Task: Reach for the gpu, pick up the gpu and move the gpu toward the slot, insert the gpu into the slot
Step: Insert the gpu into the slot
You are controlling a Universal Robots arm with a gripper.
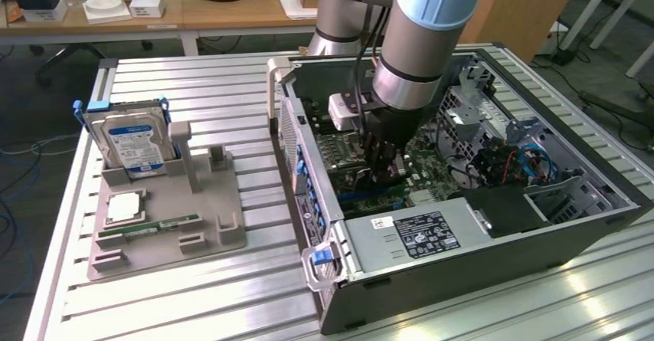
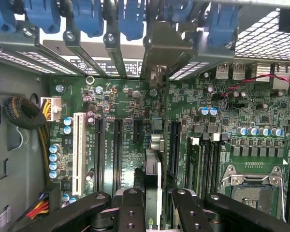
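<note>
Wrist view: gripper (image 2: 153,205) clamped on gpu (image 2: 153,169), card edge-on over motherboard (image 2: 121,121), lower part hidden.

Lower edge of gpu (image 2: 153,193) hidden between end effector (image 2: 153,212) fingers.

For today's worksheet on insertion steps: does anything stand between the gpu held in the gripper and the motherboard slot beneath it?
Nothing visible does. The gripper holds the gpu edge-on directly over a dark slot area of the motherboard, its bracket near the case's rear openings.
</note>
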